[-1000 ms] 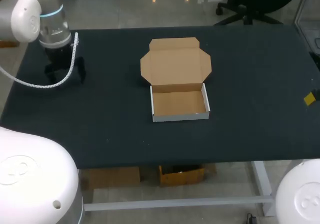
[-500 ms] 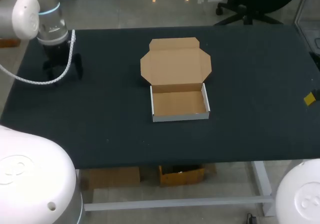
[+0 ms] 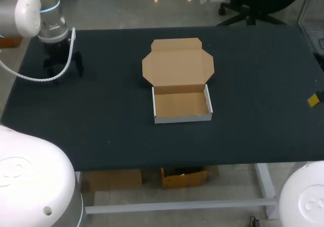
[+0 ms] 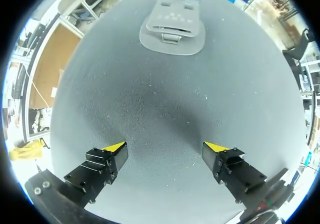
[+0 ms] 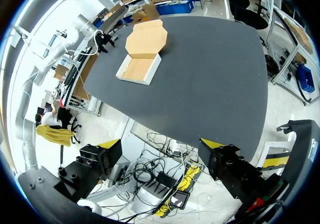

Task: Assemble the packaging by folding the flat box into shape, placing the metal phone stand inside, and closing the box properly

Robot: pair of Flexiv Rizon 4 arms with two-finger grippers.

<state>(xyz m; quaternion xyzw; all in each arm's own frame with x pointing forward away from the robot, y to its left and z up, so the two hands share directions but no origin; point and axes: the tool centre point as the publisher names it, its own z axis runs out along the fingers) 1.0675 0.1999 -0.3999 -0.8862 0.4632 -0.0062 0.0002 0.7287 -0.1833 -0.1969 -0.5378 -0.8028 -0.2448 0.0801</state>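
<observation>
So far the box (image 3: 182,104) stands folded into a tray mid-counter (image 3: 101,116), its lid (image 3: 178,65) lying flat toward 12 o'clock (nothing inside yet). The metal phone stand (image 4: 171,27) lies just ahead of the left jaws, spread and empty, at the box's 10 o'clock. The right jaws, also spread, hang off the counter near 3 o'clock. Loading and closing remain.

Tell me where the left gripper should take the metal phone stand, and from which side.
Probably from straight above, across the narrower rectangular plate of the metal phone stand. It lies folded flat on the table ahead of the open left gripper, so only its side edges offer the jaws purchase; the wider rounded base looks harder to span.
</observation>
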